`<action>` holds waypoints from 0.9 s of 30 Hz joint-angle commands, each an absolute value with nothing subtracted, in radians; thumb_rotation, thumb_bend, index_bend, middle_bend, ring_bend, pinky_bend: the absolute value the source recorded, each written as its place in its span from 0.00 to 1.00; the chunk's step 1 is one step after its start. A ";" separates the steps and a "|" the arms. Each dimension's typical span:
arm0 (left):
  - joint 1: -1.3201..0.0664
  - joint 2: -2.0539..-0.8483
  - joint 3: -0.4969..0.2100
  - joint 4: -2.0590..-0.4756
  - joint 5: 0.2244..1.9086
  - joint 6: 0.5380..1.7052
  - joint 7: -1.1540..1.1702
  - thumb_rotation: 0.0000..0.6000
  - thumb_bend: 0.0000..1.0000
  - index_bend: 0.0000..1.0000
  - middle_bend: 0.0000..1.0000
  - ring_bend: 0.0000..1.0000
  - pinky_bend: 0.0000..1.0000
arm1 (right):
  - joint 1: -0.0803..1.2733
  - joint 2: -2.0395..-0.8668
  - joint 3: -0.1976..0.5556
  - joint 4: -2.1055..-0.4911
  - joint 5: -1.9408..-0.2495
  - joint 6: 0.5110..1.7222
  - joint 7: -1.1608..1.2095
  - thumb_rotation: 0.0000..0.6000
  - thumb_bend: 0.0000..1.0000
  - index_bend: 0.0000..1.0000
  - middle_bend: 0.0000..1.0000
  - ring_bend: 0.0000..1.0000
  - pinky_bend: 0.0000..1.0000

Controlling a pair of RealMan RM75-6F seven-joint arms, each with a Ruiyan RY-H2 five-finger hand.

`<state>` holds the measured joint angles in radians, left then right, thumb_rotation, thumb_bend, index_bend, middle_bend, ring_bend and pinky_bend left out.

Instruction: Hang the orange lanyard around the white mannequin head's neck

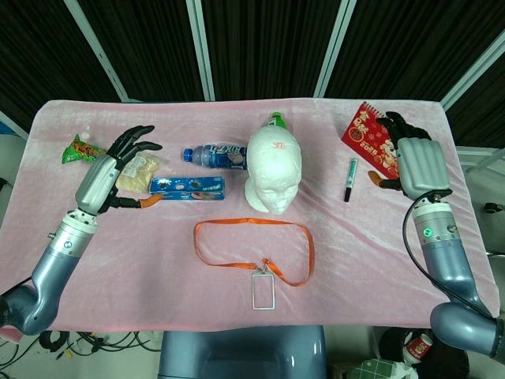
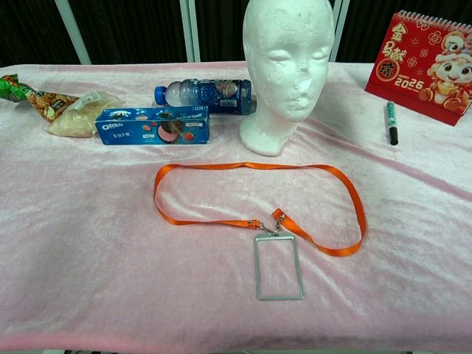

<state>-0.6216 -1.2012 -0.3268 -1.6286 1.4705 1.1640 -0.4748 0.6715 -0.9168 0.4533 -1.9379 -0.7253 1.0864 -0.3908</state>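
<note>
The orange lanyard (image 1: 252, 245) lies flat in a loop on the pink cloth, its clear badge holder (image 1: 262, 291) toward the front edge; the chest view shows the lanyard (image 2: 258, 193) and the badge holder (image 2: 279, 267) too. Just behind the loop stands the white mannequin head (image 1: 273, 170), upright and facing front, seen also in the chest view (image 2: 285, 70). My left hand (image 1: 118, 166) hovers open above the snacks at the left, fingers spread. My right hand (image 1: 410, 162) hangs open at the right, over the red calendar. Neither hand touches the lanyard.
A blue Oreo box (image 1: 188, 187), a water bottle (image 1: 215, 156) and snack bags (image 1: 82, 149) lie left of the head. A green bottle cap (image 1: 275, 120) shows behind it. A marker (image 1: 349, 179) and a red calendar (image 1: 368, 136) sit at the right.
</note>
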 commanded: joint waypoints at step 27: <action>-0.618 -1.143 -0.261 -1.618 1.485 1.166 -0.413 1.00 0.16 0.23 0.09 0.00 0.12 | 0.621 -0.891 0.376 -1.987 -0.831 1.074 -0.265 1.00 0.12 0.18 0.09 0.21 0.21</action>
